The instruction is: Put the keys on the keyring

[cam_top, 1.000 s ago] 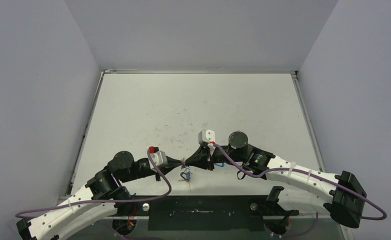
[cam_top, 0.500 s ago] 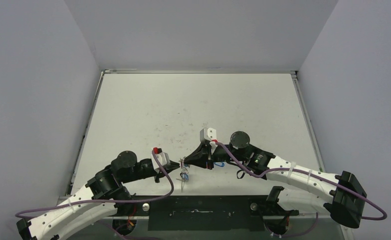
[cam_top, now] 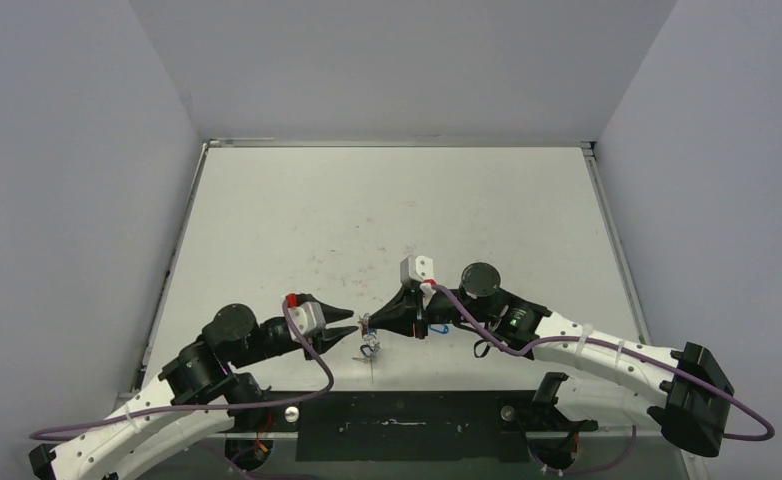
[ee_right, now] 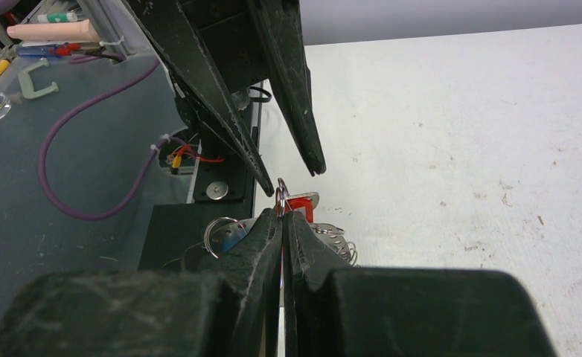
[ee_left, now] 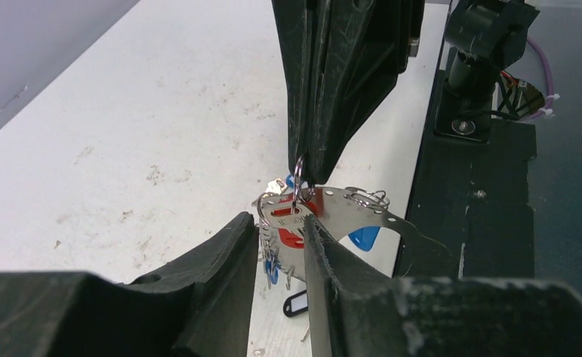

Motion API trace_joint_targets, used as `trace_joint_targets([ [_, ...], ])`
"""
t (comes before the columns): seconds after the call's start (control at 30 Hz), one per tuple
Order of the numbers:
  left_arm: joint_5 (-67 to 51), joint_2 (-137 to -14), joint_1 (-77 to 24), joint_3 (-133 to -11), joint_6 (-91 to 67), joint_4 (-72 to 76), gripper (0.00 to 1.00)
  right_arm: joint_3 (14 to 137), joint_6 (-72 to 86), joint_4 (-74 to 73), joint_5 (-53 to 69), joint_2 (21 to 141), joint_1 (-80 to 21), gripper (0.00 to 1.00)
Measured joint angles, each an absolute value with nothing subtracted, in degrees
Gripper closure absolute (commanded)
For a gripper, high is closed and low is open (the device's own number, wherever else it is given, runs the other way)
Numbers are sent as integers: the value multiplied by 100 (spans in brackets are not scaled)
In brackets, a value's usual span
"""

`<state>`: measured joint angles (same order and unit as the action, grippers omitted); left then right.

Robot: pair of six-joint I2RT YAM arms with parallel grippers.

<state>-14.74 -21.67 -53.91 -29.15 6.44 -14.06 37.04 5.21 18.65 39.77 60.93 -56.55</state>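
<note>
My right gripper (cam_top: 373,322) (ee_right: 281,212) is shut on the thin silver keyring (ee_left: 298,177) (ee_right: 281,192), held well above the table near its front edge. From the keyring hangs a bundle: a flat silver plate with holes (ee_left: 347,212), a red tag (ee_left: 294,225) (ee_right: 301,202), a light blue tag (ee_left: 362,237) (ee_right: 232,238) and small wire rings. The keys' metal blades are mostly hidden; a silver bit (ee_left: 274,185) shows behind the plate. My left gripper (cam_top: 353,326) (ee_left: 277,227) is open, its fingers on either side of the plate's left end.
A black tag with a white label (ee_left: 298,303) hangs from the bundle. The black base plate (cam_top: 397,425) runs along the table's front edge close by. Tools and a purple cable (ee_right: 87,149) lie beyond that edge.
My left gripper, shut on the bundle before, has opened and drawn back a little to the left. The right gripper keeps its hold and has barely moved.
</note>
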Motion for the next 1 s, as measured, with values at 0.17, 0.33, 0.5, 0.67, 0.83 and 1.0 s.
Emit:
trace_joint_targets([
  [0.17, -1500, -2180, -5391, -2912, 644, -1166, 75, 3704, 519, 1850, 3979, 6082, -5655, 100],
  [0.33, -1610, -2351, -5391, -2915, 642, -1004, 84, 3704, 517, 1828, 3983, 6062, -5655, 100],
  [0.5, -1728, -2456, -5391, -2915, 637, -987, 100, 3706, 515, 1798, 3981, 6062, -5631, 100],
  [0.67, -1785, -2456, -5391, -2915, 661, -1000, 100, 3704, 508, 1782, 3981, 6036, -5623, 100],
  [0.83, -1782, -2357, -5391, -2919, 663, -1090, 100, 3704, 517, 1774, 3981, 6029, -5625, 100],
  [1.0, -1778, -2287, -5391, -2919, 670, -1258, 100, 3704, 530, 1806, 3983, 6029, -5625, 100],
])
